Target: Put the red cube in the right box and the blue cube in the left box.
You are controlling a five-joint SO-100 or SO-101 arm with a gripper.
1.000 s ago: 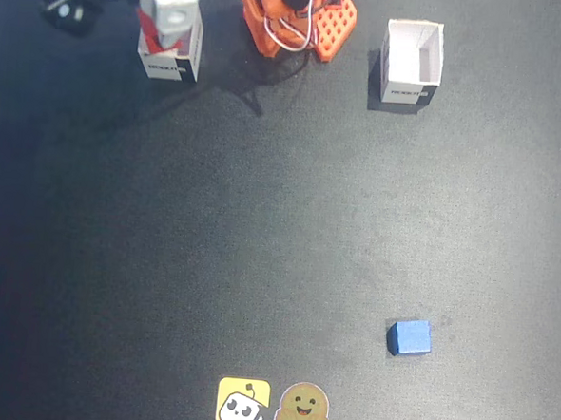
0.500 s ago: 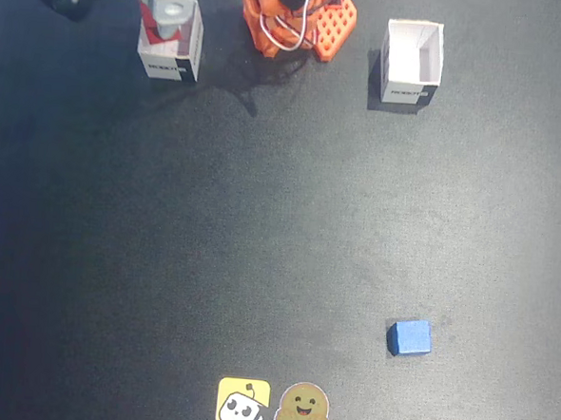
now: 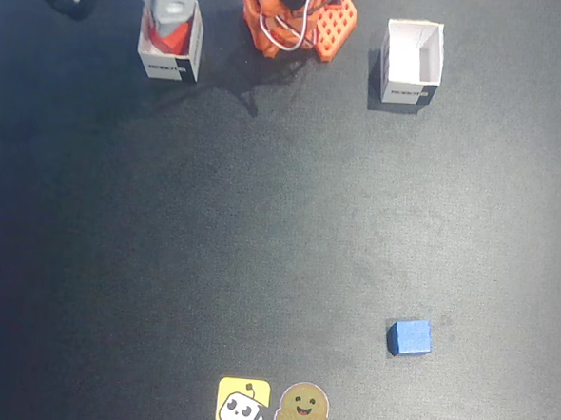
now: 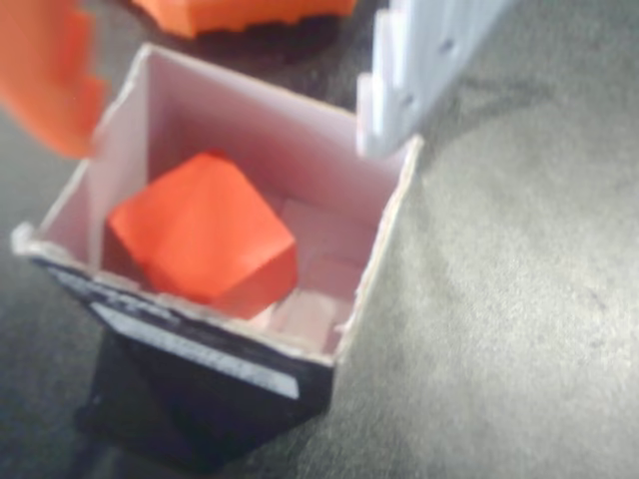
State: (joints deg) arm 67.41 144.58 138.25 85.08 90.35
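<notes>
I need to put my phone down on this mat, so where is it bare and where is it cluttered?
In the fixed view, the whole middle is bare, from the two white boxes down to the blue cube and the stickers. The bottom left corner is free too. The top edge is crowded: the arm's orange base sits between the boxes, and the pincer hangs over the one holding the red cube.

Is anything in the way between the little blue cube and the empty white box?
Nothing visible is. In the fixed view the small matte blue cube sits alone on the dark table, and only bare tabletop lies between it and the empty white cardboard box.
</notes>
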